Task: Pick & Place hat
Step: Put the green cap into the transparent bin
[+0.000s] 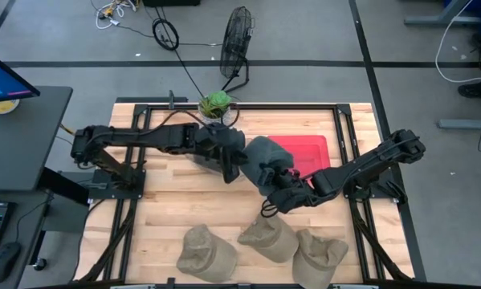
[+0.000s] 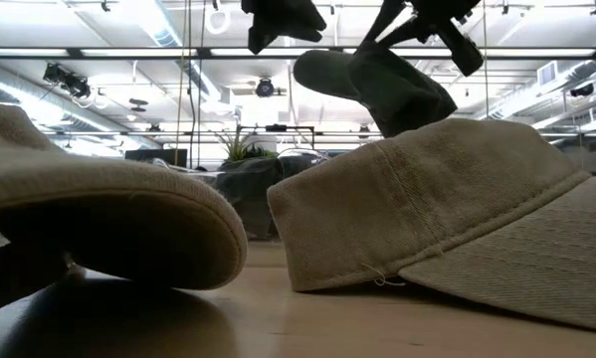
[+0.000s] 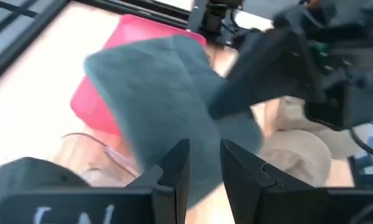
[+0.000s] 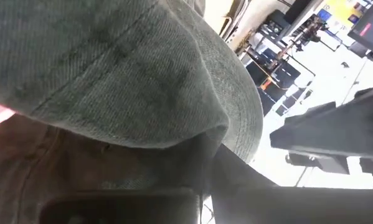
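Wooden planks make up the table (image 1: pixel 176 205), which is framed by dark rails, with a grey floor around it and a black fan (image 1: pixel 237 40) standing beyond its far edge. A small green plant (image 1: pixel 215 103) sits at the middle of the far edge, and a red tray (image 1: pixel 308 151) lies just right of centre in the far half.

Held up off the table, near its middle and overlapping the near left corner of the red tray, is a dark grey-green hat (image 1: pixel 264 159). The right gripper (image 1: pixel 282 193) has it pinched from the near side, fingers closed on the cloth; in the right wrist view the hat's crown and brim fill the left and upper-middle part. In the low view the hat hangs high above the tabletop, under the arm.

The left gripper (image 1: pixel 230 168) reaches in from the left side and sits just beside the hat's left edge. Its two dark fingers (image 3: pixel 175 171) stand a narrow gap apart, with the hat's cloth showing behind the gap; whether they touch the cloth I cannot tell.

Along the near edge of the table lie three tan hats: one (image 1: pixel 207 250) left of centre, one (image 1: pixel 267 237) at the middle, and one (image 1: pixel 319 255) to the right, the last two touching.
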